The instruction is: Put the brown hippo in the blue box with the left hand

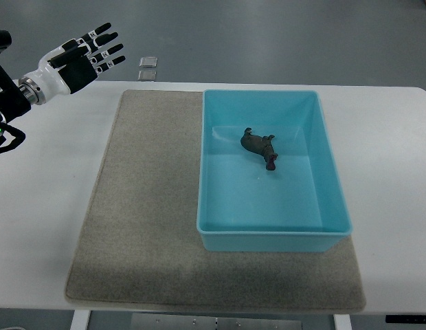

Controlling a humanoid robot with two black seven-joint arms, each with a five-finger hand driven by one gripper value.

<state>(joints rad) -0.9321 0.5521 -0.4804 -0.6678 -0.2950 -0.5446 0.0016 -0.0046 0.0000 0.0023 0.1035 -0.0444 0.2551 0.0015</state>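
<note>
Judging from how things lie, we find the placement itself complete. The brown hippo point(259, 146) lies on the floor of the blue box point(337, 199), toward the far half of it, well apart from the left hand point(86, 58) and off to that hand's right and nearer the robot. It appears to lie on its side or at a tilt; we cannot settle which at this size. It touches none of the box walls.

The left hand hovers above the far left corner of the surface point(41, 206), palm side dark, fingers spread and extended, with nothing in its grasp. It stands clear of both the box and the grey mat point(144, 206) on which the box rests. The box overhangs the mat's right edge slightly on the side away from the hand.

The right hand does not show in the view.

Beyond the hand's fingertips, on the floor past the surface's far edge, lie two small grey squares point(148, 67); they play no part in the task.

We judge that what remains, if anything, is only for the arm to settle at rest; the hippo needs no further handling.
</note>
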